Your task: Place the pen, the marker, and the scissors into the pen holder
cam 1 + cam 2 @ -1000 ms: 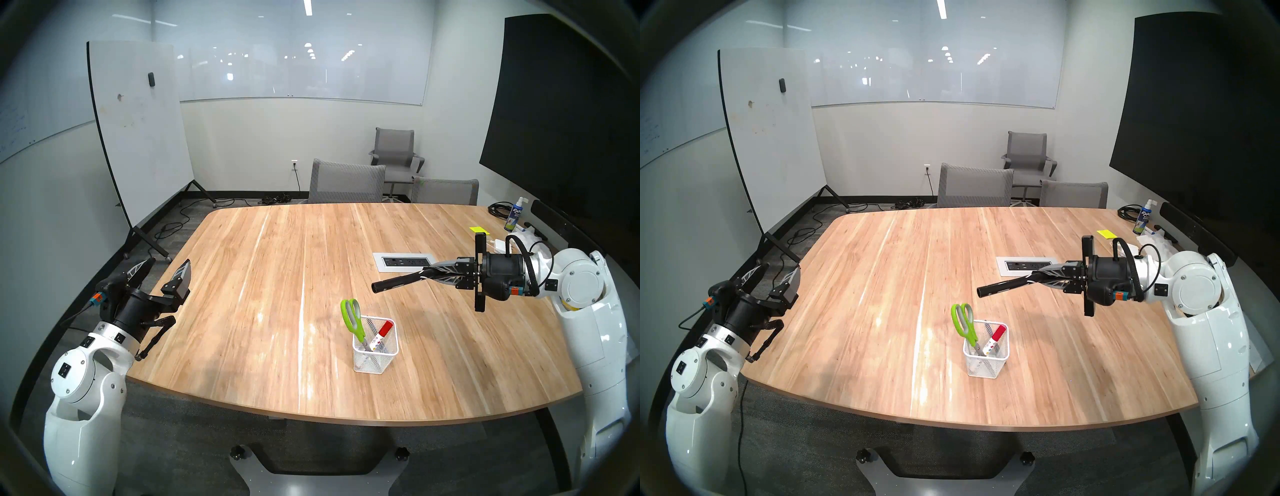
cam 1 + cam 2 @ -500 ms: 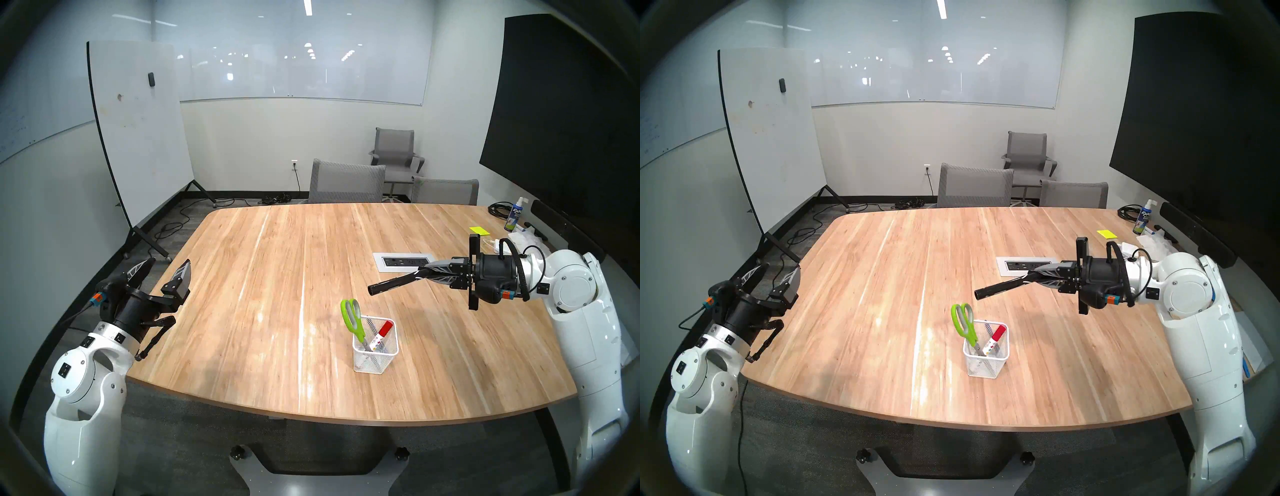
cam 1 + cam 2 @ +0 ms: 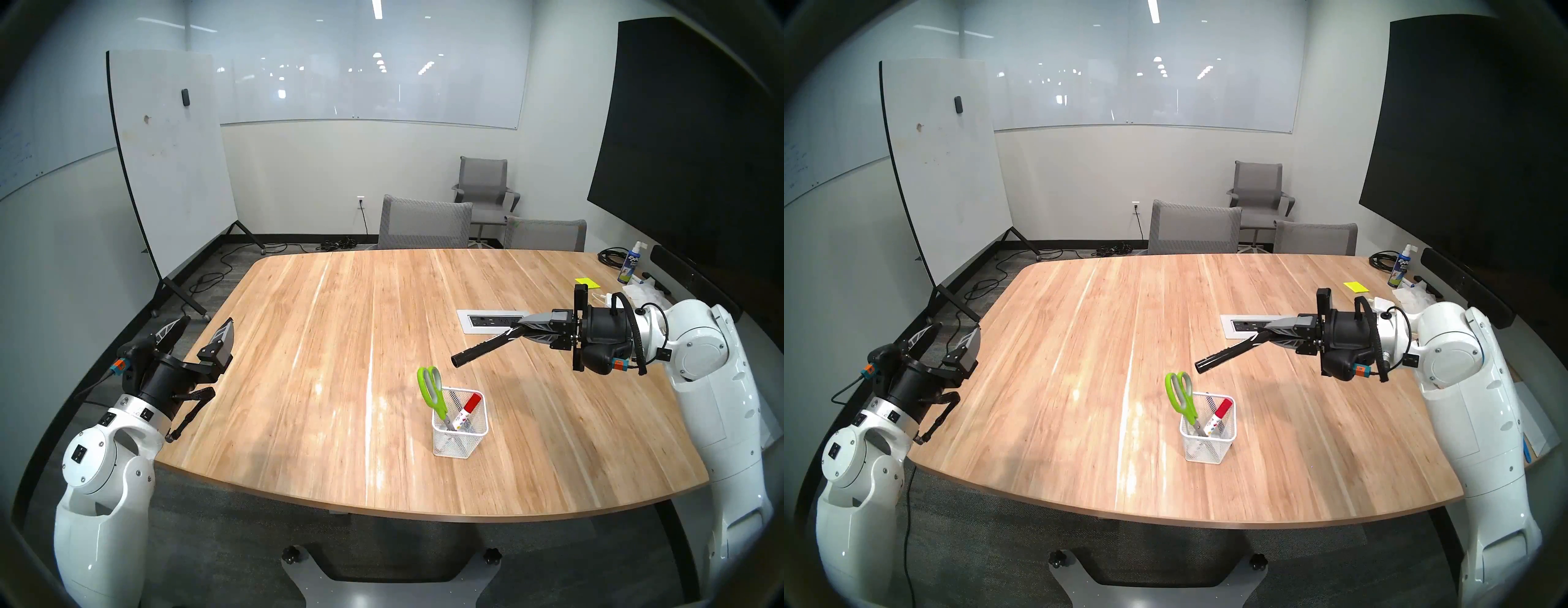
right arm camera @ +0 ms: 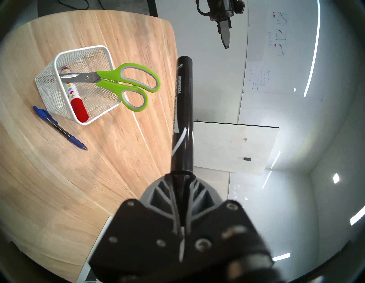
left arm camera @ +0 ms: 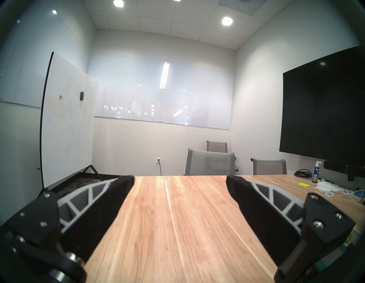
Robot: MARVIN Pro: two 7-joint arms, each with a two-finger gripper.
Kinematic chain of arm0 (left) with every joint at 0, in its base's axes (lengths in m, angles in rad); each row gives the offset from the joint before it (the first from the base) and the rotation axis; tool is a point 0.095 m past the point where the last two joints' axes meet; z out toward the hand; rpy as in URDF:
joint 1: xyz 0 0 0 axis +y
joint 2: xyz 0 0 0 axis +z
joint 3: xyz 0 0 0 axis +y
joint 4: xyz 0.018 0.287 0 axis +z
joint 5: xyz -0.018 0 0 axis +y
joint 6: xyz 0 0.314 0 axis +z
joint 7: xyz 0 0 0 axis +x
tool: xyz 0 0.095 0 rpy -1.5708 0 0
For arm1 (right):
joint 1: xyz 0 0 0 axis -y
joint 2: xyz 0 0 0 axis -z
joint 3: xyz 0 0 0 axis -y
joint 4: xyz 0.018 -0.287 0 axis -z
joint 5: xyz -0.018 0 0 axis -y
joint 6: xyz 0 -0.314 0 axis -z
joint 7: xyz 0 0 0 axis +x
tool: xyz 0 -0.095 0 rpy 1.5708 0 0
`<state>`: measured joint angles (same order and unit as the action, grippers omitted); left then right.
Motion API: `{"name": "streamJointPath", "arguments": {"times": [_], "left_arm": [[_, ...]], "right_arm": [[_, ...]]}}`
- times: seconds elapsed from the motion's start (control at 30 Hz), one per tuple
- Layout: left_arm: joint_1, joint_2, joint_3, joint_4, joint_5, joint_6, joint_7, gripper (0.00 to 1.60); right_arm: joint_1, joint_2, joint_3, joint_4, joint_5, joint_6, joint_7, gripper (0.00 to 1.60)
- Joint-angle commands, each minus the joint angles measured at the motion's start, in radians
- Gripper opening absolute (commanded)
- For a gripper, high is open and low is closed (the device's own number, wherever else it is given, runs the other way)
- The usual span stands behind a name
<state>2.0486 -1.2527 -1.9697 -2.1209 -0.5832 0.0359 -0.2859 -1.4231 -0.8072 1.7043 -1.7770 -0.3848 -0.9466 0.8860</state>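
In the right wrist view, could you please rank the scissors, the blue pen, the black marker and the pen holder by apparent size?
1. black marker, nearest the camera, so inflated
2. pen holder and scissors, too alike to rank
3. blue pen

"EXPO" on spray bottle (image 3: 631,264)

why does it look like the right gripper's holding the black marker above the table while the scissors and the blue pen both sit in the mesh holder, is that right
Not quite: the blue pen is not in the pen holder; it lies on the table beside it, as the right wrist view shows. The rest stands: the right gripper holds the black marker above the table, and the scissors sit in the holder.
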Motion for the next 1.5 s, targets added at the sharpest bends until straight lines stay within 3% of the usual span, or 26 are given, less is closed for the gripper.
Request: {"name": "streamJointPath", "arguments": {"times": [0.0, 0.9, 1.47], "left_arm": [[-0.001, 0.001, -0.004, -0.018, -0.001, 0.003, 0.001, 1.60], [-0.004, -0.004, -0.006, -0.016, 0.002, 0.004, -0.004, 1.60], [-0.006, -0.008, -0.007, -0.017, 0.005, 0.006, -0.007, 1.60]], "right_arm": [[0.031, 0.039, -0.021, 0.000, -0.047, -0.013, -0.011, 0.00], [0.089, 0.143, -0.161, -0.023, -0.295, -0.013, -0.242, 0.00], [0.110, 0.255, -0.265, -0.039, -0.466, -0.013, -0.490, 0.00]]}}
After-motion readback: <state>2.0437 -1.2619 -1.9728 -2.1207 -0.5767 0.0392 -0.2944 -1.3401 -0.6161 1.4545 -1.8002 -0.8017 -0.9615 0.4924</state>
